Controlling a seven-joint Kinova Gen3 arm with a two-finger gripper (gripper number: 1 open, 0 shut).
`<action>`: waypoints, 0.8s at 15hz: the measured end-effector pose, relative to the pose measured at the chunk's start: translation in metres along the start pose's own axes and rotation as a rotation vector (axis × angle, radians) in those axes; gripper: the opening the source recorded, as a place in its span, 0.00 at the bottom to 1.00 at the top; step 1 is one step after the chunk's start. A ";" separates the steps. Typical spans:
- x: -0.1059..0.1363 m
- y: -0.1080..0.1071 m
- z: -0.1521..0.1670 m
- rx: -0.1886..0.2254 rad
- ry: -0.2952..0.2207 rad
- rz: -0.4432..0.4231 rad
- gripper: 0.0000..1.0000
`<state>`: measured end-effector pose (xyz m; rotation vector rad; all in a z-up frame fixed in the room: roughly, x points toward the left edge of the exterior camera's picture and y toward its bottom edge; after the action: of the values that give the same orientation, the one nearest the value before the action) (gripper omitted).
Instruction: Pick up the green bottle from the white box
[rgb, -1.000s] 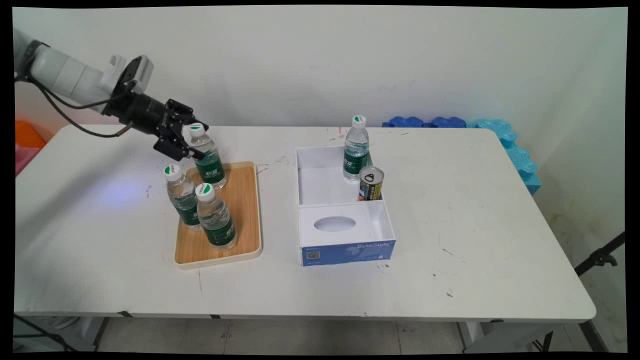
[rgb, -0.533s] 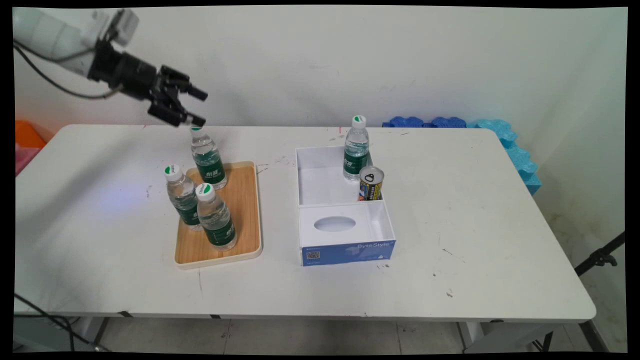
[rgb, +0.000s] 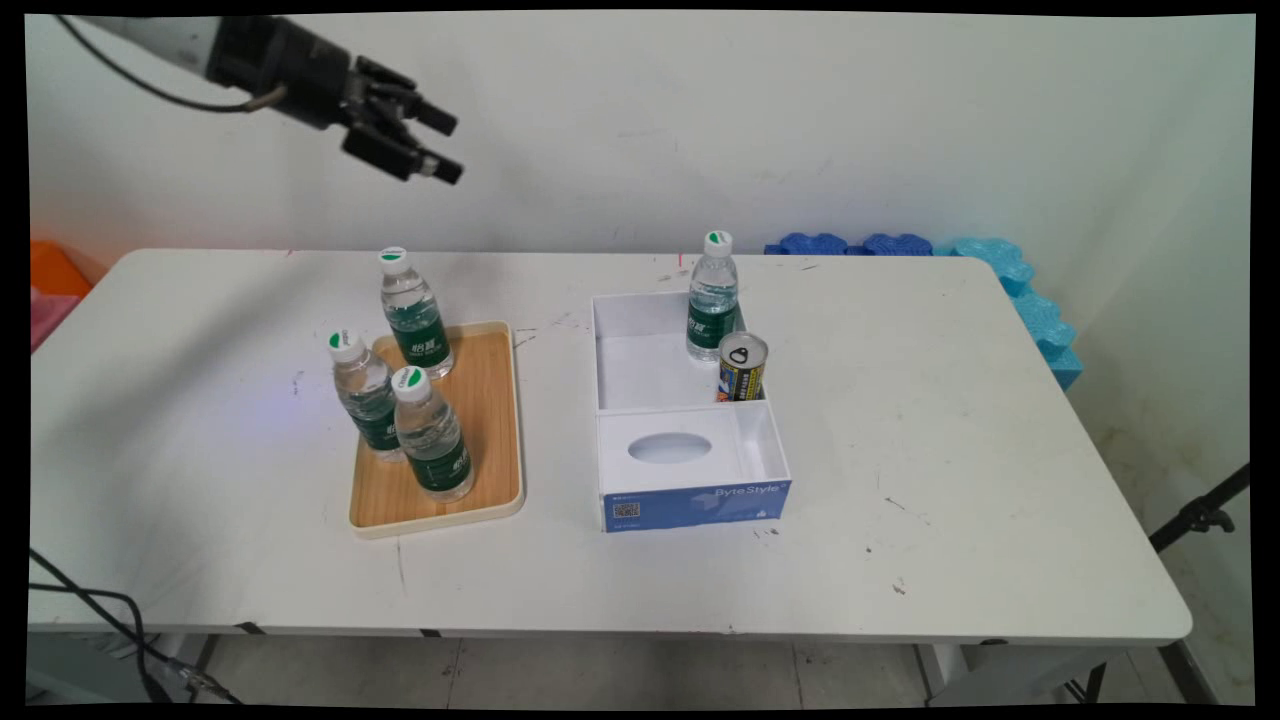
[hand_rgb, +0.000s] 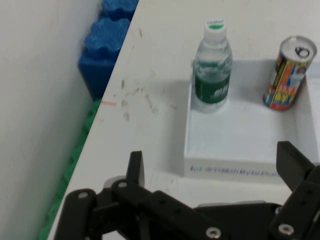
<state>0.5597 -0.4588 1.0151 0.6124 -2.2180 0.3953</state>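
Observation:
My black gripper (rgb: 447, 146) hangs high above the table's back left, open and empty. Its nearest thing is the back water bottle (rgb: 414, 313), far below it on the wooden tray (rgb: 490, 420). Two more bottles (rgb: 432, 436) stand at the tray's front left. In the hand view the gripper (hand_rgb: 215, 165) is spread wide, and beyond it lies a white box (hand_rgb: 240, 135) holding a water bottle (hand_rgb: 212, 65) and a drink can (hand_rgb: 290, 72). The main view shows that box (rgb: 660, 370) at mid-table with the bottle (rgb: 712, 297) and the can (rgb: 742, 367) in its back compartment.
The box's front compartment (rgb: 690, 450) has an oval-holed white panel and a blue ByteStyle face. Blue foam pieces (rgb: 1000, 275) lie along the table's back right edge and show in the hand view (hand_rgb: 107, 45) too. Orange and pink items (rgb: 55, 285) sit off the table's left.
The gripper, which was around the back bottle's neck, has risen off it and moved up and to the right. That bottle stays standing on the tray.

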 end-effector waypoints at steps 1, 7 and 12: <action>0.010 0.004 0.009 0.002 -0.004 -0.008 1.00; 0.050 0.024 0.067 0.003 -0.060 -0.055 1.00; 0.076 0.034 0.129 -0.010 -0.094 -0.088 1.00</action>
<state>0.4187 -0.5128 0.9875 0.7334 -2.2715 0.3161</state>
